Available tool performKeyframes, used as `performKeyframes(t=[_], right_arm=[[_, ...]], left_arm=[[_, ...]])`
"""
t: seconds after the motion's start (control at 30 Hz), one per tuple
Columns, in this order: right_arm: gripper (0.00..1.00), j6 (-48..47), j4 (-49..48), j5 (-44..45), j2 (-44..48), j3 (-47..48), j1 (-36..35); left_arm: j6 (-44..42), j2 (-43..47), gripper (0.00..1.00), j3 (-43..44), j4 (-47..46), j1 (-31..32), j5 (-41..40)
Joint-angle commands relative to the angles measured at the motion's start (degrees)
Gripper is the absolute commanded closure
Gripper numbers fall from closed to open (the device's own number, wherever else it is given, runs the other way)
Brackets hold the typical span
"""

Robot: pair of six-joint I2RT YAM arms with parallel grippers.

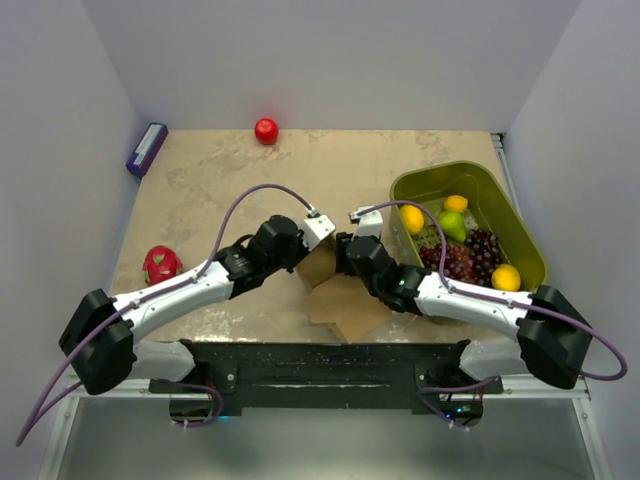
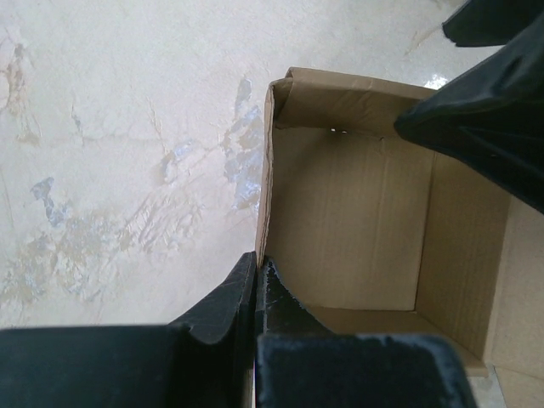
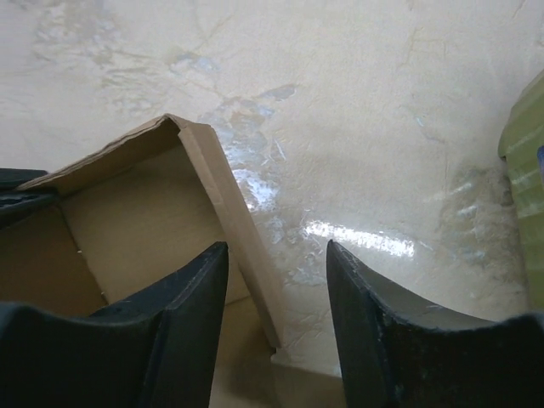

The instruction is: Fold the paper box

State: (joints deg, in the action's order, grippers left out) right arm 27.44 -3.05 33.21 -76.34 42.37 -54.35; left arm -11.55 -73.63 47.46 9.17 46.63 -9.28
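Observation:
The paper box (image 1: 322,268) is brown cardboard, partly raised, standing open-topped between the two arms, with a flat flap (image 1: 348,310) lying toward the near edge. My left gripper (image 2: 257,260) is shut on the box's left wall (image 2: 265,170), one finger outside and one inside; from above it (image 1: 316,250) meets the box's left side. My right gripper (image 3: 276,253) is open and straddles the box's right wall (image 3: 223,195), touching neither face that I can see. Its dark fingers (image 2: 484,119) also show over the box's far right corner.
A green basket (image 1: 440,172) holding lemons, a lime and grapes stands at the right; its rim (image 3: 523,144) is close to my right gripper. A red apple (image 1: 266,131) and a purple block (image 1: 147,148) lie at the back, a red dragon fruit (image 1: 161,264) at the left.

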Motion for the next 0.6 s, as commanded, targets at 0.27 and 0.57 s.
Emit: performKeyframes(t=[0.27,0.57], right_arm=[[0.24,2.5,5.7,-4.0,8.8,0.8,0.1],[0.09,11.4,28.7,0.5,11.3,8.7,1.1]], left_arm=[[3.5,-3.4,1.00,4.0,2.1,0.0,-5.7],[9.7,-6.4,1.00,5.8,4.4,-2.9,-9.0]])
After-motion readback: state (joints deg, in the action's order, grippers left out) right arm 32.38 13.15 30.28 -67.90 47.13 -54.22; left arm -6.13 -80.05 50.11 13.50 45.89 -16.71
